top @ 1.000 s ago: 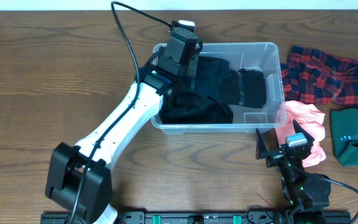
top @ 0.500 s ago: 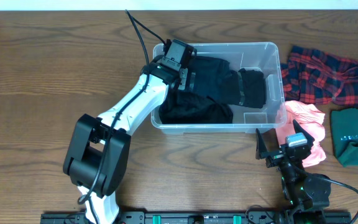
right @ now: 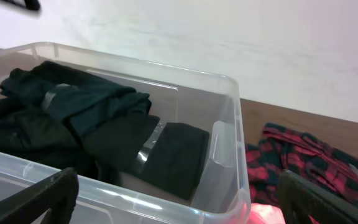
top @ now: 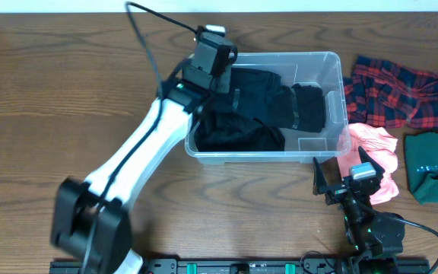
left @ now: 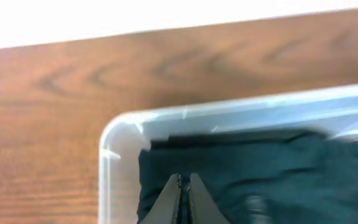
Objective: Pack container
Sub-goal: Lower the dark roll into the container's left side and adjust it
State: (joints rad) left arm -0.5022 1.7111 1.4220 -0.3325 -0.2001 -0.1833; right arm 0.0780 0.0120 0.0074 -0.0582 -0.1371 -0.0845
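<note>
The clear plastic container (top: 335, 64) stands at the table's middle back and holds dark, black-looking clothes (top: 268, 106). My left gripper (top: 220, 78) is shut and empty. It hangs over the container's back left corner, just above the dark clothes (left: 260, 168). In the left wrist view its shut fingertips (left: 184, 178) are near the container's rounded corner (left: 106, 146). My right gripper (top: 344, 179) is open and empty, resting in front of the container's front right corner. The right wrist view shows its fingers (right: 176, 205) spread before the container's rim (right: 232, 84) and the clothes (right: 73, 106) inside.
A red plaid cloth (top: 401, 91) lies right of the container and shows in the right wrist view (right: 303, 162). A pink cloth (top: 375, 148) lies by the right gripper. A dark green folded cloth (top: 432, 164) sits at the right edge.
The left arm swung its elbow right and back again. Its gripper dipped towards the container's left side, then rose to the back left corner. The right arm has not moved.
</note>
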